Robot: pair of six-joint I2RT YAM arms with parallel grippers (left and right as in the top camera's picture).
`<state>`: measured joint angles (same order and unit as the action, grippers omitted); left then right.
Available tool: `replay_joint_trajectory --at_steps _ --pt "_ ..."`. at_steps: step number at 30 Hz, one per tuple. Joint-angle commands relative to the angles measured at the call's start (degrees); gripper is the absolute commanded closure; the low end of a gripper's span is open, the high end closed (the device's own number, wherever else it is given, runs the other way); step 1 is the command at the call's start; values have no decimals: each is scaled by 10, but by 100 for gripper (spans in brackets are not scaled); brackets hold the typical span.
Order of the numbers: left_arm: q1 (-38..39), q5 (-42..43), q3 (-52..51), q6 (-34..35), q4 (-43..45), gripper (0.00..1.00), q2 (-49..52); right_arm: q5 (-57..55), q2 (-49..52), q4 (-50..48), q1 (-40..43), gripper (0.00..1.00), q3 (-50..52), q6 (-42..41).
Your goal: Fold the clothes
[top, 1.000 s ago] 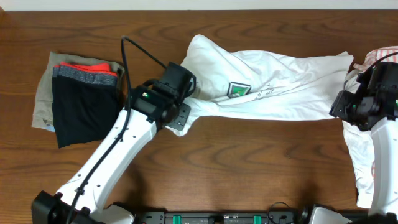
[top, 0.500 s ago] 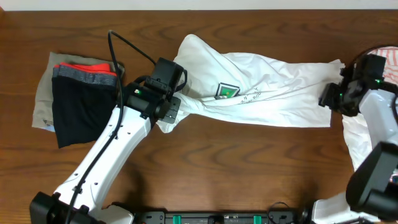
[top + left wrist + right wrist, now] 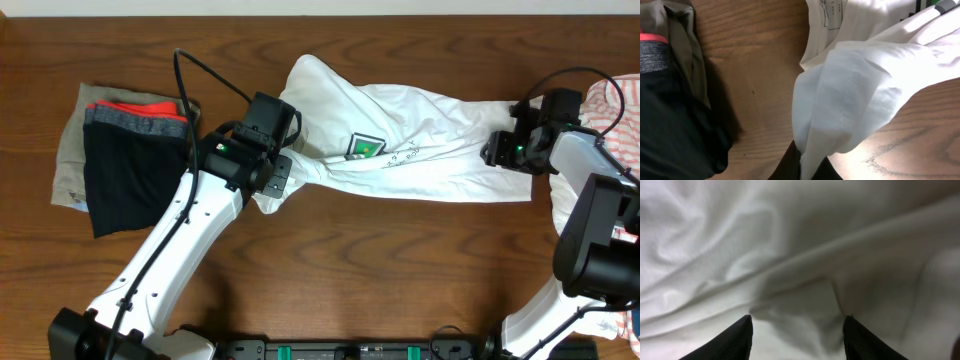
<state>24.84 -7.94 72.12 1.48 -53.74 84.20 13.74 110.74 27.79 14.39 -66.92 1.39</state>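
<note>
Right end effector [image 3: 503, 152] swings down to the edge of the white shirt [image 3: 430, 160], jaws apart, seemingly not gripping yet; left end effector [image 3: 807, 165] stays clamped on it, so spreading looks next.

Lettering [image 3: 400, 155] beside chest print [image 3: 366, 146] on white shirt [image 3: 450, 165]: illegible.

White shirt [image 3: 450, 160] w/ green-black print [image 3: 366, 146] is lying crumpled, stretching left-right across centre; orange-striped garment [image 3: 612, 108] lying far right.

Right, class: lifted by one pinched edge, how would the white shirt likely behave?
Probably floppy: the white shirt drapes in folds from the left tool. Likely light: one pinch bunches it. Its rest, lying on the table, would probably drag.
</note>
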Motion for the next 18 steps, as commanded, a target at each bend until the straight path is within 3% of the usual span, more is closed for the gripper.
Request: replay_joint_trajectory --at_steps 1,18 --pt "-1 0 2 -3 -1 94 -3 10 13 -14 -7 44 -4 21" --pt "-1 0 2 -3 7 94 -3 -17 15 -3 -7 45 -17 21"
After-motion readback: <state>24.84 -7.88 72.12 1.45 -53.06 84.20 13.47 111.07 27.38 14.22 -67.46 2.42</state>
